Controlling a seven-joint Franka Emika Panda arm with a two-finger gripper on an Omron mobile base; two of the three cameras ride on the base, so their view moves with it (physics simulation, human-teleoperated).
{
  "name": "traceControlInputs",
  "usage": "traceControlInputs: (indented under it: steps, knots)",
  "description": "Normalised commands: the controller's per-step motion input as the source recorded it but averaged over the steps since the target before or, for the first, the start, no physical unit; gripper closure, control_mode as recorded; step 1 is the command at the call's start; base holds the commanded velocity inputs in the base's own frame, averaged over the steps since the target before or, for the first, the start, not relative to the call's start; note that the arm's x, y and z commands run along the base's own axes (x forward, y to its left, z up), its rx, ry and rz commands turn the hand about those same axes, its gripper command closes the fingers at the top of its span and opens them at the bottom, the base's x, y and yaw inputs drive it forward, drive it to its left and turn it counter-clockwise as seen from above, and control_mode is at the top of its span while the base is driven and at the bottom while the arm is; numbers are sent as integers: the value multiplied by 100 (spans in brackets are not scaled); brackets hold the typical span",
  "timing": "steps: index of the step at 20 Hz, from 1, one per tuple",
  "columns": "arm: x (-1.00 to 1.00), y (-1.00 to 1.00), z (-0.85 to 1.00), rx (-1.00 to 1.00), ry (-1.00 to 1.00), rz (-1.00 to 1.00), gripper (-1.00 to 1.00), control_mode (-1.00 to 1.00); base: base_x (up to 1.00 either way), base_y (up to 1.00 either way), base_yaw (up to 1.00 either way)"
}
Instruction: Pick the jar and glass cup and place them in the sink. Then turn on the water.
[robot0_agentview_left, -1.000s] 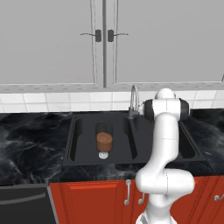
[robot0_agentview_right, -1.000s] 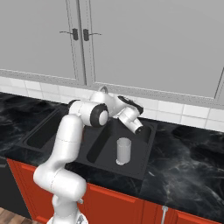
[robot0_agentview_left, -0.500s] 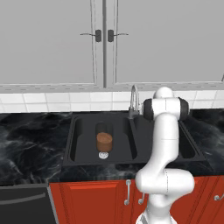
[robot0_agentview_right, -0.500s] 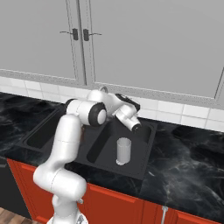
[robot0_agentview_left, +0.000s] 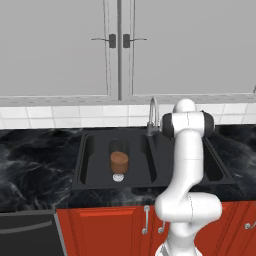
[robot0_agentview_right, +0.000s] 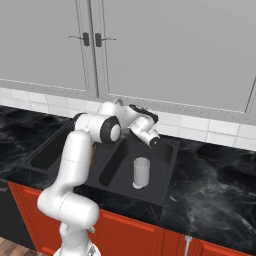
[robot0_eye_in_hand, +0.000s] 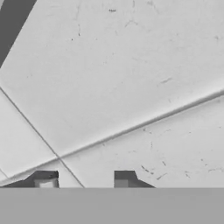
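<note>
One jar and one glass cup stand in the sink; pincer half-open, empty.

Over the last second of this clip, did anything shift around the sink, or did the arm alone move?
Only the hand moved: in the right base view the gripper swung slightly back toward the tiled wall, and its fingers face white tiles, holding nothing. The glass cup stands in the sink, the jar by a drain, both unmoved. The tap is not running.

Black marbled stone counter; white tile backsplash; grey upper wall cabinets with dark handles; red base cabinets.
</note>
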Motion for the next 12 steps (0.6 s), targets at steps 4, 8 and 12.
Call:
traceControlInputs:
  steps: [4, 8, 12]
  knots:
    - [0, -90, -66, 32, 46, -16, 100, -100, 0, 0, 0]
    - [0, -92, -92, 27, 41, -14, 100, -100, 0, 0, 0]
    - [-8, -75, -100, 17, 34, -10, 100, -100, 0, 0, 0]
